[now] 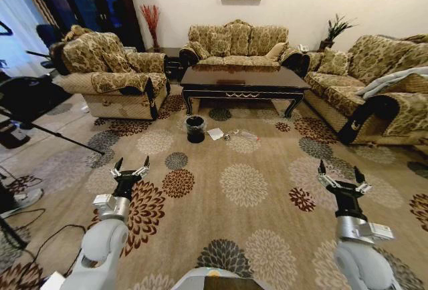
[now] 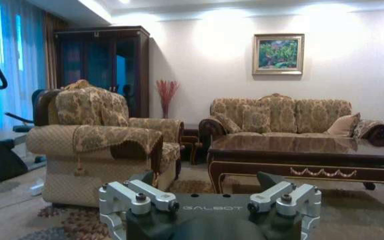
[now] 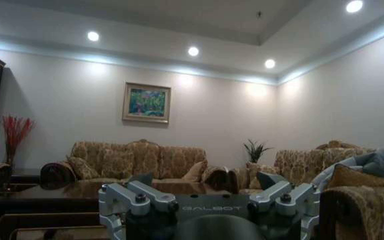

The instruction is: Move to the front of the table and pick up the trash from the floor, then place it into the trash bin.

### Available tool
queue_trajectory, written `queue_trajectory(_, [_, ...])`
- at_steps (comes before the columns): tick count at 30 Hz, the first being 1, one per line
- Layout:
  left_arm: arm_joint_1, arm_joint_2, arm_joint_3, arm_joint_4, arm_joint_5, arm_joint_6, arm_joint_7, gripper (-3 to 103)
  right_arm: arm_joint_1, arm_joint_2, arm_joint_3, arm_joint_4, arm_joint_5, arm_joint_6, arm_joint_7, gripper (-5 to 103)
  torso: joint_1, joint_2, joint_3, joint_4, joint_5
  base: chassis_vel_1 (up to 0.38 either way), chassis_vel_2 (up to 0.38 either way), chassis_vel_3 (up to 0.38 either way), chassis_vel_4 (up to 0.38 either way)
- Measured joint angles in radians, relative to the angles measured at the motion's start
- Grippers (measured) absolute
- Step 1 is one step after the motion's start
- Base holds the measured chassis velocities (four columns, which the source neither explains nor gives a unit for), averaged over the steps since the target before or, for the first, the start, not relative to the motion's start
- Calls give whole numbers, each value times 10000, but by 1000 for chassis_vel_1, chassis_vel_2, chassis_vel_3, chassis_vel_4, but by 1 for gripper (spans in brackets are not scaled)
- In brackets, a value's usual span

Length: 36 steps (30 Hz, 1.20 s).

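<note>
The dark glossy table stands far ahead among the sofas; it also appears in the left wrist view and the right wrist view. On the patterned floor in front of it lies the trash: a crumpled white paper, a clear bottle and a tiny dark object. The black trash bin stands just left of the paper. My left gripper and right gripper hover open and empty, well short of the trash.
An armchair stands at the left, a long sofa behind the table and another sofa at the right. Tripod legs and cables lie at the far left. Open carpet stretches between me and the trash.
</note>
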Motion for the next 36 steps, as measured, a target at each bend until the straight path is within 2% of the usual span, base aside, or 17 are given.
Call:
queue_trajectory(14, [2, -229, 79, 135, 529, -184, 230, 100, 118, -181, 8, -102, 60, -137, 99, 100, -241, -531, -285, 1, 0, 0, 0, 0, 0])
queue_trajectory(36, [-142, -159, 113, 330, 299, -224, 209, 100, 229, -206, -15, -237, 94, -169, 120, 100, -604, -1415, -806, 1, -1, 0, 0, 0, 0])
